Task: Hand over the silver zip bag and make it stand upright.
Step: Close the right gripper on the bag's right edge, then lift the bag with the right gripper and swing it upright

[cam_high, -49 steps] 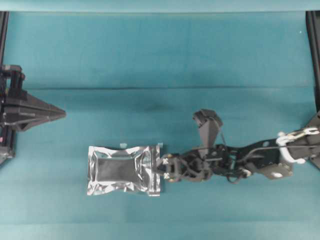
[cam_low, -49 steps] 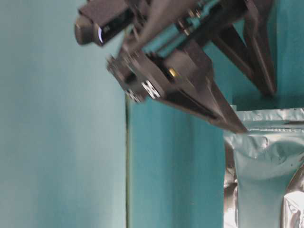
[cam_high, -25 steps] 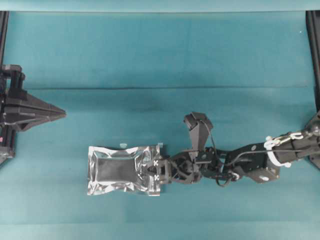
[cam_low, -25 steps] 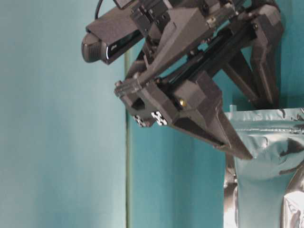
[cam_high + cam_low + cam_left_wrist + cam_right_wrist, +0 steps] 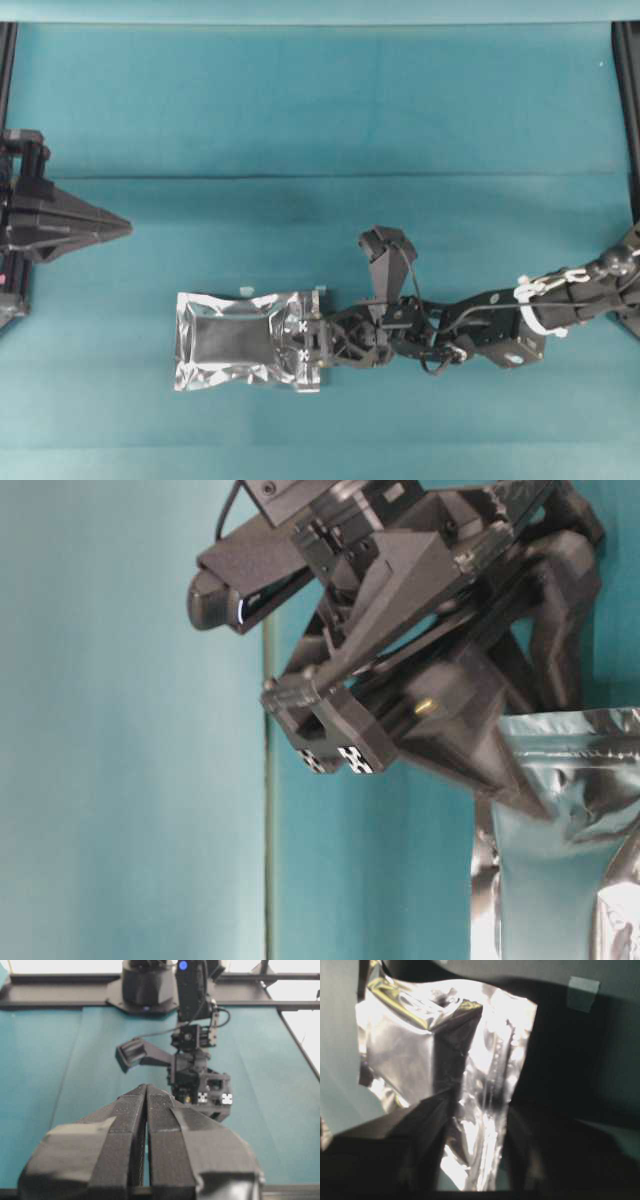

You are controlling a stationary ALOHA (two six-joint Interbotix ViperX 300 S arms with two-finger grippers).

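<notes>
Over the unmarked silver zip bag (image 5: 245, 341), right tool (image 5: 305, 340) straddles its strip.

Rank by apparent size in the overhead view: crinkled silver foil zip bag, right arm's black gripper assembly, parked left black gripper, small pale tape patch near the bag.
1. Silver foil zip bag
2. Right gripper assembly, close to the bag's size, so unsure
3. Left gripper, partly cut off at the edge
4. Tape patch, smallest

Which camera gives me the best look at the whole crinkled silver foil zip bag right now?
Overhead: the crinkled silver foil zip bag lies flat, fully visible, right tool over its zip end. Table-level crops it; the right wrist view is close and partial; the left wrist view shows none.
</notes>
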